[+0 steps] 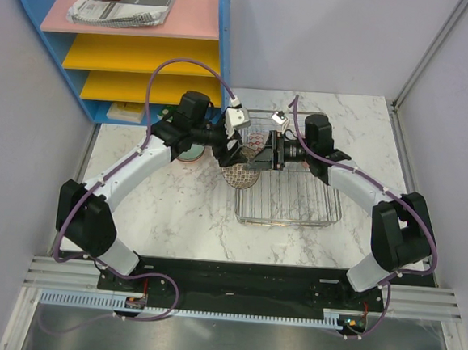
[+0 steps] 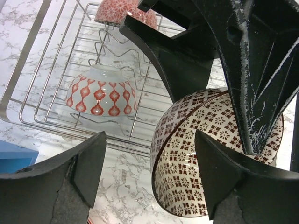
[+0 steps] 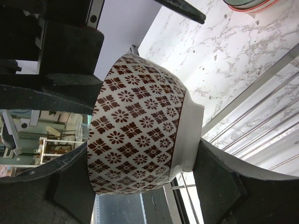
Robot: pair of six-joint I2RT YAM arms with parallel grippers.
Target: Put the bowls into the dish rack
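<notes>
While your right claw (image 3: 145, 156) spans the brown mesh-patterned bowl (image 3: 140, 123), apparently clamping it rim to foot, your left claw (image 2: 149, 140) stands wide open beside it, gripping nothing. The bowl hangs over the left edge of the dish rack (image 1: 289, 216). Two red-and-white bowls (image 2: 103, 95) sit inside; at least one pale green bowl (image 1: 191, 152) waits on the bench (image 1: 174, 215).

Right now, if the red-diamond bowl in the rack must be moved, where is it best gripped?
Probably the red-diamond bowl by its narrow white foot, from above the dish rack: the foot faces up and free, while the rim lies among the wires.
</notes>
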